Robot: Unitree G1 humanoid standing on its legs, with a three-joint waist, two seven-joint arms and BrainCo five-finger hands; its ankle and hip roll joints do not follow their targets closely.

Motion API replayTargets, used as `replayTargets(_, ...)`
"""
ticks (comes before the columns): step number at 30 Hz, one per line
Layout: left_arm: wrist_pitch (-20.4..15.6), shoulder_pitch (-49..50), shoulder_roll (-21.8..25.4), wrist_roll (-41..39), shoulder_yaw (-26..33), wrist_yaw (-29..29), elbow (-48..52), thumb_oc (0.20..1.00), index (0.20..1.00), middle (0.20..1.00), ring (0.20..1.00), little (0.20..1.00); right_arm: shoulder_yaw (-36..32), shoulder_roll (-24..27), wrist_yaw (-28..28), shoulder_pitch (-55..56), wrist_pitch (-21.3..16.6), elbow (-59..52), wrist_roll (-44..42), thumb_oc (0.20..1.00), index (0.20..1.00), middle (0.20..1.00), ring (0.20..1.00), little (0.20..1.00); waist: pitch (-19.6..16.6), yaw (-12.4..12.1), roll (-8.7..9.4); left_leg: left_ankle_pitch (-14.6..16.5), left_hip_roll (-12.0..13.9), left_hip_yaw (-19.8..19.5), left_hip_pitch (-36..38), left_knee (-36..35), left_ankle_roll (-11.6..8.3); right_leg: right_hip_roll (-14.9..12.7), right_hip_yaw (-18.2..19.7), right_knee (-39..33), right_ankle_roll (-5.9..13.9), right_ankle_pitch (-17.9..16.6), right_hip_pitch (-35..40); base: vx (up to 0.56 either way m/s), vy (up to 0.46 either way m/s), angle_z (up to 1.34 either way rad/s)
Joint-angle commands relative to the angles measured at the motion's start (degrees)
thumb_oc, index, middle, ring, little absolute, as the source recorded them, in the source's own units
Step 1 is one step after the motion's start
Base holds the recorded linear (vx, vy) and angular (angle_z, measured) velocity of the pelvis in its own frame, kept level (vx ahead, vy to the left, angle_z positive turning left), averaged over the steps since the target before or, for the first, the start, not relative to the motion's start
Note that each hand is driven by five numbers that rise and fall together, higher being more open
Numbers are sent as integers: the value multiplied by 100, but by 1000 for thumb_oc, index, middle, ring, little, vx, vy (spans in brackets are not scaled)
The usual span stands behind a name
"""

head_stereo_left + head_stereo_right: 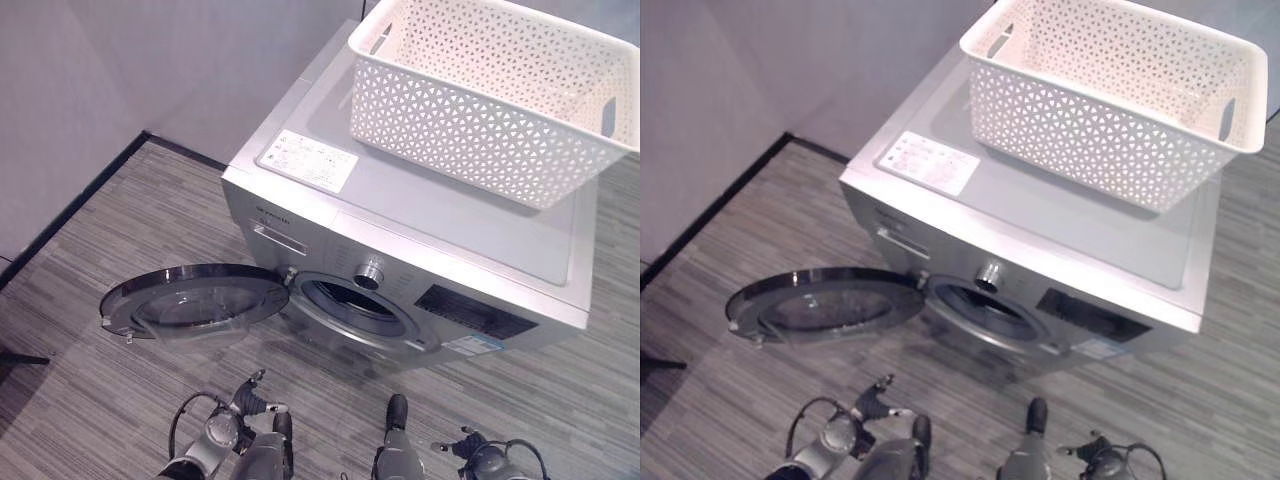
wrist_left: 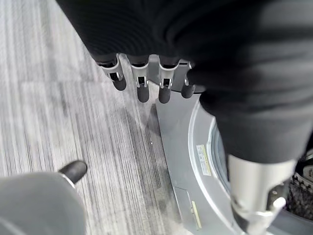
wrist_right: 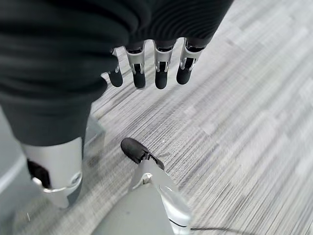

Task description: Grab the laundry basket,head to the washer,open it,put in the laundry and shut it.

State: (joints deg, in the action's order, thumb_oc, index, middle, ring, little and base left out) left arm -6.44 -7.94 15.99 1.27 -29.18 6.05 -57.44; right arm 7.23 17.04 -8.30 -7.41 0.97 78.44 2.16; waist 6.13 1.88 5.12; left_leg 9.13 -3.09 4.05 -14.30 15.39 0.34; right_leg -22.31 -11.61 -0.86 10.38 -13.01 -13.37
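The white perforated laundry basket [image 1: 495,95] sits on top of the silver washer [image 1: 420,215], toward its far right; no laundry is visible over its rim; the washer's round door [image 1: 190,300] hangs wide open to the left, lying low over the grey striped floor [image 1: 90,250], and the drum opening [image 1: 350,300] is uncovered; the left hand [image 2: 142,81] hangs beside the washer front, fingers relaxed and empty; the right hand [image 3: 146,63] hangs over the floor, fingers likewise loose, holding nothing.
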Motion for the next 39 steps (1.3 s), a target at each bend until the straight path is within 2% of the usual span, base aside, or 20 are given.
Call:
replayTargets(1,34,-149,-263,294,235,166,-111,1000,1000,1000,1000,1000,38,265,15,-157,46,91,-360,1000,1000,1000,1000,1000,212,45,-254,-238,184,-290,560,-857,-62,-78,-144,593,462,-36,228,-1,63,-46)
replayTargets(4,110,-228,-317,341,264,185,-299,1000,1000,1000,1000,1000,37,109,62,-122,25,160,-542,1000,1000,1000,1000,1000,155,51,-421,-477,366,-219,863,-1183,11,405,-111,1190,275,809,390,-50,31,-31)
replayTargets(5,142,-199,-364,268,322,159,-460,1000,1000,1000,1000,1000,78,-7,84,-93,10,161,-572,1000,1000,1000,1000,1000,71,-11,-464,-548,401,-147,1012,-1301,52,674,-129,1459,164,1160,612,-41,-4,-28)
replayTargets(7,160,-196,-403,213,369,155,-574,1000,1000,1000,1000,1000,152,-88,105,-104,16,200,-556,1000,1000,1000,1000,1000,7,-65,-459,-611,420,-128,1060,-1372,52,746,-163,1559,125,1243,741,-26,-96,-19)
replayTargets(8,156,-175,-464,204,391,159,-708,1000,1000,1000,1000,1000,293,-222,154,-81,17,225,-484,1000,1000,1000,1000,1000,-168,-191,-399,-663,435,-50,1166,-1491,-3,799,-279,1345,65,1390,1135,-10,-133,-19)
replayTargets(10,160,-160,-506,197,395,164,-730,1000,1000,1000,1000,1000,379,-278,163,-99,24,213,-425,1000,1000,1000,1000,1000,-248,-248,-356,-689,439,7,1147,-1500,-33,775,-328,1160,79,1311,1276,-21,-146,-31)
replayTargets(13,149,-151,-635,232,381,210,-823,1000,1000,1000,1000,1000,778,-383,187,-195,11,117,-193,1000,1000,1000,1000,1000,-481,-403,-269,-767,591,156,1225,-1566,-180,966,-218,313,-6,1474,1659,-36,-266,-19)
replayTargets(18,141,-171,-733,216,294,196,-790,1000,1000,1000,1000,1000,1034,-403,150,-255,-16,87,-37,1000,1000,1000,1000,1000,-487,-477,-267,-962,820,92,1268,-1599,-380,1230,-207,-134,-119,1535,1929,-48,-192,-21)
replayTargets(22,107,-238,-748,97,246,261,-371,1000,1000,1000,1000,1000,1140,-331,95,-256,-42,89,12,1000,1000,1000,1000,1000,-408,-554,-339,-1255,1038,-23,1120,-1582,-570,1469,-352,-414,-248,1637,2116,-95,-196,12)
replayTargets(26,68,-293,-731,-36,134,194,281,1000,1000,1000,1000,1000,1223,-212,89,-266,17,268,210,1000,1000,1000,1000,1000,-273,-600,-439,-1397,1085,-101,779,-1324,-657,1526,-512,-414,-358,1770,2143,-142,-85,45)
replayTargets(29,32,-327,-604,-148,37,-15,1084,1000,1000,1000,1000,1000,1322,-46,76,-429,42,319,387,1000,1000,1000,1000,1000,-96,-581,-437,-1214,1143,-52,622,-677,-703,1481,-660,-414,-492,1708,2081,-227,-40,62)
replayTargets(31,-30,-200,-436,-250,112,-41,1606,1000,1000,1000,1000,1000,1251,21,27,-482,9,282,334,1000,1000,1000,1000,1000,-119,-632,-417,-940,1060,-370,828,-517,-699,1455,-643,-395,-511,1661,2050,-85,0,32)
replayTargets(32,-18,-114,-361,-290,181,-26,1935,1000,1000,1000,1000,1000,1140,48,-10,-485,-4,254,227,1000,1000,1000,1000,1000,-113,-645,-456,-959,1049,-565,920,-458,-714,1487,-637,-381,-510,1654,2038,-57,13,-4)
replayTargets(34,-28,19,-188,-203,311,-42,2394,1000,1000,1000,1000,1000,1005,50,-13,-453,-17,235,108,1000,1000,1000,1000,1000,-206,-599,-486,-903,995,-721,975,-539,-679,1498,-633,-408,-494,1623,1958,-1,38,1)
replayTargets(35,-47,206,-36,-208,527,-49,2886,1000,1000,1000,1000,1000,915,31,4,-334,-13,242,69,1000,1000,1000,1000,1000,-312,-582,-528,-852,1063,-746,1072,-735,-693,1525,-631,-414,-496,1635,1955,46,54,22)
replayTargets(37,-32,233,-26,-207,534,-56,2915,1000,1000,1000,1000,1000,923,28,4,-323,-12,239,70,1000,1000,1000,1000,1000,-319,-582,-528,-857,1069,-739,1093,-760,-695,1529,-626,-414,-497,1637,1961,84,56,21)
replayTargets(38,-54,334,188,-28,842,1,3431,1000,1000,1000,1000,1000,821,-39,52,-126,7,284,101,1000,1000,1000,1000,1000,-428,-565,-586,-887,1141,-818,1267,-1120,-721,1546,-647,-414,-494,1640,2020,112,71,19)
replayTargets(39,-40,353,200,-26,850,-4,3456,1000,1000,1000,1000,1000,826,-46,51,-121,8,282,102,1000,1000,1000,1000,1000,-428,-556,-580,-899,1141,-821,1285,-1143,-722,1545,-651,-414,-493,1642,2029,150,89,15)
